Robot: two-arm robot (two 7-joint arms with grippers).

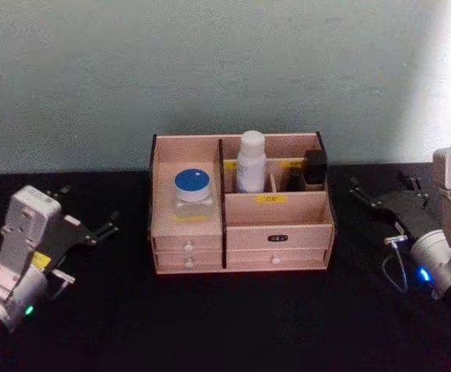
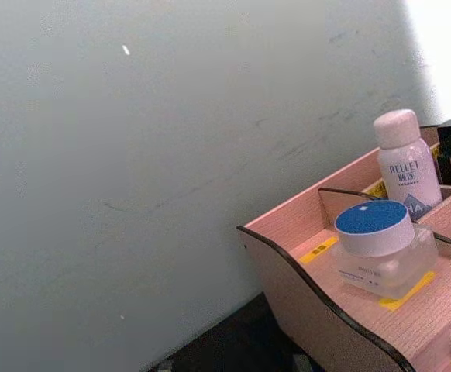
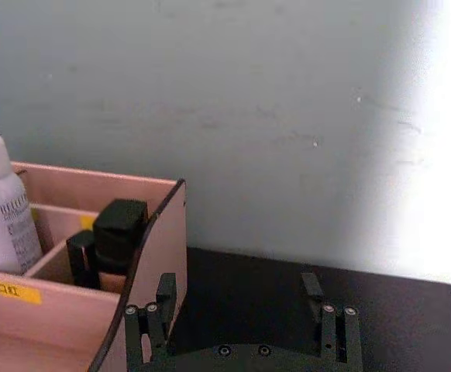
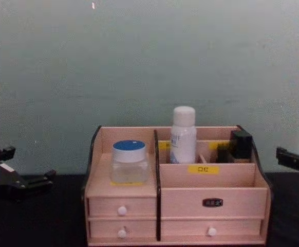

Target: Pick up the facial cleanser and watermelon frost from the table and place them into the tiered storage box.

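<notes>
My left tool rests low over the bench, left of the tiered storage box, fingers spread and holding nothing. My right tool sits to the box's right, apart from its side wall, also released and empty; in the right wrist view its fingers stand parted just beside the box's dark-trimmed edge.

Both items appear already stowed. The blue-lidded jar stands on the left tier, above the two small drawers. The white bottle stands in the rear compartment right of the divider. Which is the cleanser and which the watermelon frost I cannot tell from the labels. A dark object occupies the rear right slot.

Risks: the right tool is close to the box wall, so a careless sweep inward could nudge the box and topple the tall bottle.

Orientation: bottle's long axis vertical, cap up; jar upright, lid up, squat.
</notes>
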